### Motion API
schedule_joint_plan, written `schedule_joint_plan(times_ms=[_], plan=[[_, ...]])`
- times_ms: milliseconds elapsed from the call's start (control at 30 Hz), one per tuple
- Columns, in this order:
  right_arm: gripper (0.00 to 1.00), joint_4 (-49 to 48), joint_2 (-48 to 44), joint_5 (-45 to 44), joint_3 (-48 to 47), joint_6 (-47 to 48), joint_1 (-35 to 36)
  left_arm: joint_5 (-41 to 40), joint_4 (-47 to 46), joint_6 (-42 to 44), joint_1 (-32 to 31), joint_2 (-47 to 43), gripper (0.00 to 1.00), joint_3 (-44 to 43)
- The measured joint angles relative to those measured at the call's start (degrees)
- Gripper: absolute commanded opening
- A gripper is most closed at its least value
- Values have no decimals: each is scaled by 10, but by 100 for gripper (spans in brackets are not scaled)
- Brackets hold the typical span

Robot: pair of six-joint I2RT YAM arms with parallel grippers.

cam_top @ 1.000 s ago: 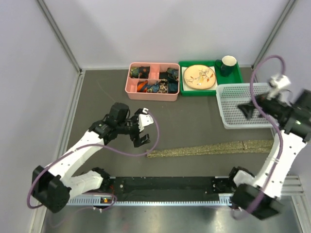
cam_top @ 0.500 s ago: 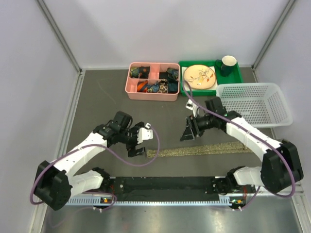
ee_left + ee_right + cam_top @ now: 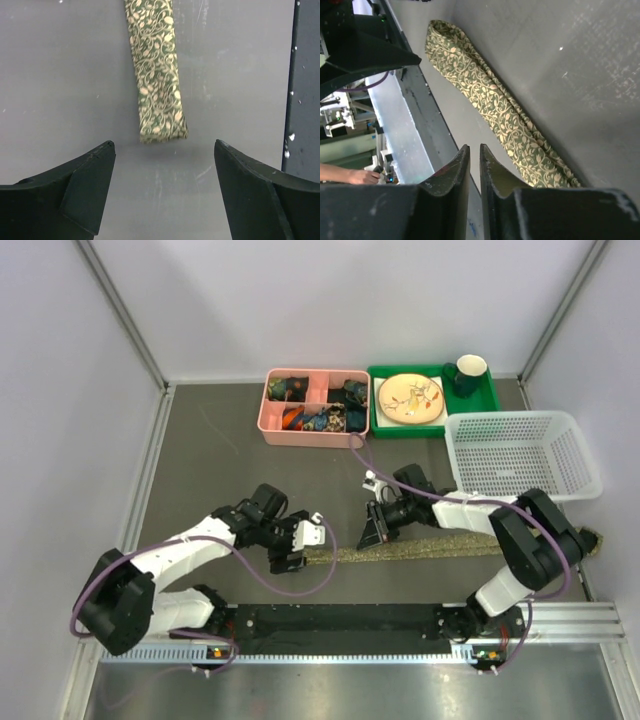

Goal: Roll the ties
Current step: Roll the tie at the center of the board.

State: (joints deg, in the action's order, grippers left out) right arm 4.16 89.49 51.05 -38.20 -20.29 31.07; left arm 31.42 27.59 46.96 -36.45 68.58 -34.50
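One of the ties [image 3: 450,545], olive green with a tan leaf pattern, lies flat along the table's near side. Its narrow end [image 3: 161,131] points left. My left gripper [image 3: 297,545] hovers at that end. In the left wrist view the left gripper [image 3: 164,149] stands wide open, one finger on each side of the tie's tip, touching nothing. My right gripper [image 3: 373,532] sits just behind the tie, a little right of the narrow end. In the right wrist view the right gripper [image 3: 473,148] shows only a thin slit between its fingers, empty, with the tie [image 3: 490,110] beside it.
A pink compartment box [image 3: 313,430] with rolled items stands at the back. Right of it is a green tray [image 3: 490,400] with a plate [image 3: 410,398] and a dark mug [image 3: 468,373]. A white mesh basket [image 3: 520,455] sits at the right. A black rail [image 3: 340,620] runs along the front.
My right arm swung from the white basket over to the tie, and its jaws closed. My left gripper slid down to the tie's narrow end.
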Motion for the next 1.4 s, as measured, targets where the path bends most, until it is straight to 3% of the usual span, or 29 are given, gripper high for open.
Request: schedule_joint_plan(times_ms=[333,533,800,1100,1400], plan=[[10,-50,62,-32,5,-4,21,-37,-91,-60,-60,40,72,38],[8,-41,94,-35,-15,-3,37,-49,-130,-87,-60,58,51,38],[9,-35,108,-38,-31,-6,40,-50,-108,-96,-61,28,40,33],[9,-23,112,-39,-39,-3,41,-37,-105,-129,-95,26,38,-20],[12,-20,112,-38,-40,-3,41,-54,-192,-166,-142,125,41,-58]])
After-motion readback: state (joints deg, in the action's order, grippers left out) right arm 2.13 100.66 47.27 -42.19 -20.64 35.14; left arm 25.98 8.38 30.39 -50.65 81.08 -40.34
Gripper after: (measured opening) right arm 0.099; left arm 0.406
